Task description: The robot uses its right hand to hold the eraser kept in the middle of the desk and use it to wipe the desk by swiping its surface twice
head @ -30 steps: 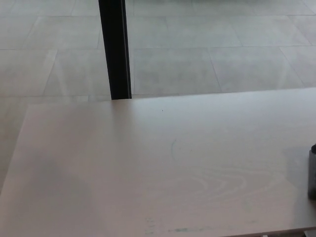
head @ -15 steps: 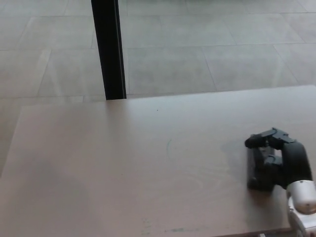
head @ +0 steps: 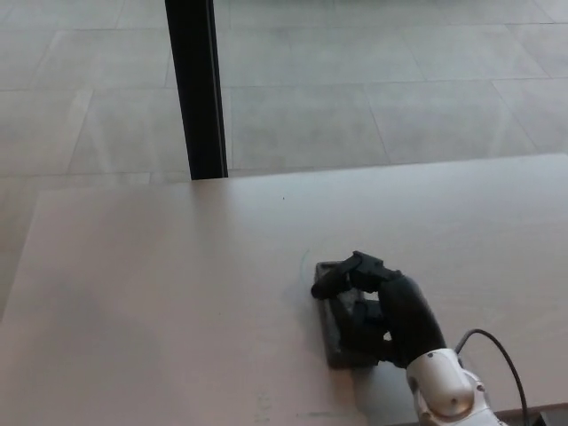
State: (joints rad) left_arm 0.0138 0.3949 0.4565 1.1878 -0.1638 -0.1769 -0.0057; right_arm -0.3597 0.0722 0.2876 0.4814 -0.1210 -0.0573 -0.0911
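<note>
My right hand [head: 380, 306] rests on the pale wooden desk [head: 160, 293], a little right of its middle, with its black fingers closed over a dark flat eraser [head: 334, 330]. The eraser lies flat on the desktop and shows only at the hand's left and front edges; the rest is hidden under the fingers. The white wrist and a black cable trail off toward the lower right corner. My left hand does not show.
A black vertical post [head: 197, 89] stands just behind the desk's far edge, left of centre. Grey floor tiles [head: 382, 80] lie beyond the desk. A faint greenish smear [head: 315, 414] marks the desk's near edge.
The right hand with the eraser has slid left across the desk, from the right edge to near the middle. The camera shifted slightly between the earliest frame and the later ones.
</note>
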